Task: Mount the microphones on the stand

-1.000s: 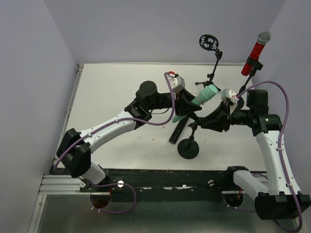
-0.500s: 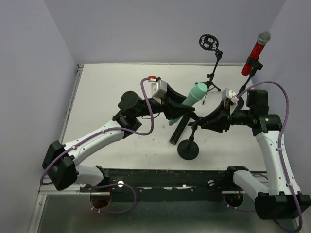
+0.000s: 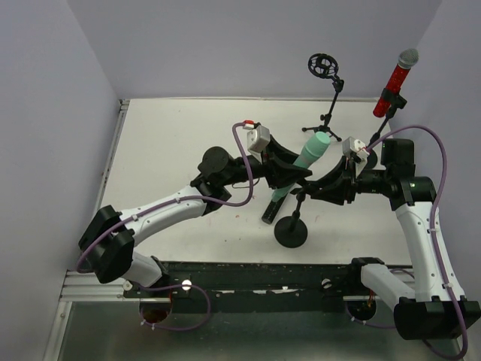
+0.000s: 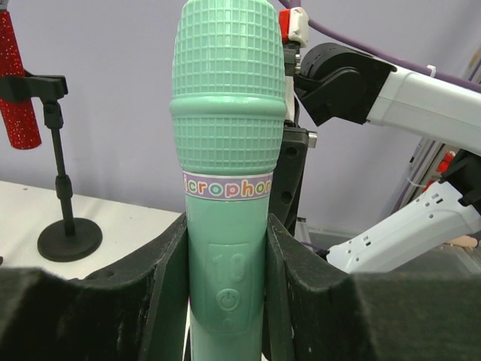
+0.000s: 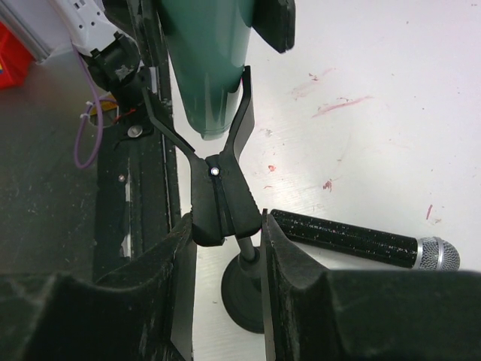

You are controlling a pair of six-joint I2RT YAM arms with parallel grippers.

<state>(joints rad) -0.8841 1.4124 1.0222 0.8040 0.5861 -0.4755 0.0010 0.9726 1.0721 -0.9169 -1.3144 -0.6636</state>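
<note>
My left gripper (image 3: 289, 171) is shut on the mint-green microphone (image 3: 310, 154), which it holds head up (image 4: 228, 150). My right gripper (image 3: 322, 188) is shut on the black clip (image 5: 222, 188) of the middle stand (image 3: 291, 229). The green microphone's lower end (image 5: 207, 68) sits just in front of the clip's two open prongs. The black microphone (image 3: 272, 207) lies flat on the table beside that stand's base, its silver head (image 5: 440, 254) showing in the right wrist view. The red microphone (image 3: 396, 81) is clipped in the stand at the back right.
A stand with an empty round shock mount (image 3: 323, 65) stands at the back middle. The red microphone's stand (image 4: 69, 239) shows in the left wrist view. White walls close off the table (image 3: 173, 135) at the back and sides.
My left arm drew the green microphone back to the left, then brought it right again to the clip, now held steeper. My right arm and the clip stayed still.
</note>
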